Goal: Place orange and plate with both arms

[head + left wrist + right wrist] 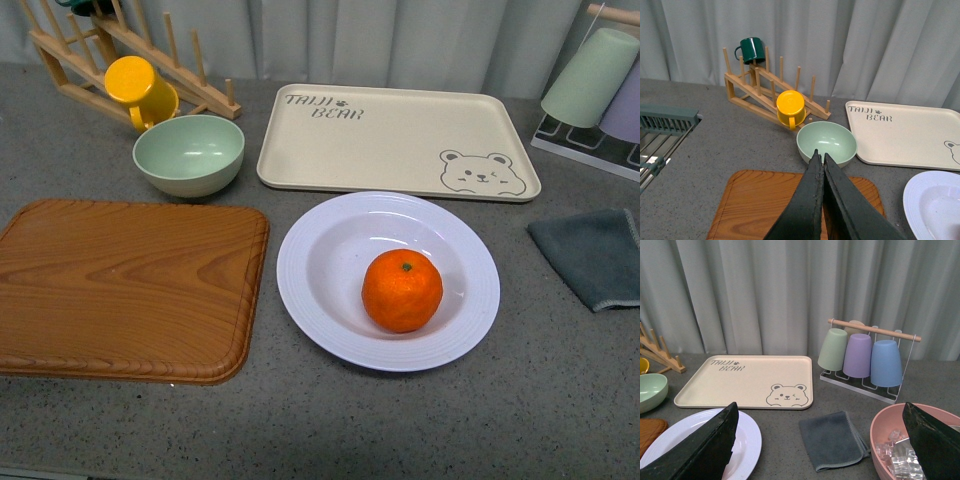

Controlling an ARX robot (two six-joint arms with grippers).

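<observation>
The round bright orange fruit (402,290) is sitting inside the pale lavender ribbed-rim plate (320,250) on the grey desk (480,420). Left jaws are pressing together; right jaws are gaping wide.

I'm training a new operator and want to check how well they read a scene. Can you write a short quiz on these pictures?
1. True or false: the orange lies in the plate.
2. Which thing lies just beyond the plate, farther from the robot? A. mint bowl B. bear tray C. grey cloth
3. Fill in: the left gripper is ___ and the right gripper is ___.

Key: 1 true; 2 B; 3 shut, open.
</observation>
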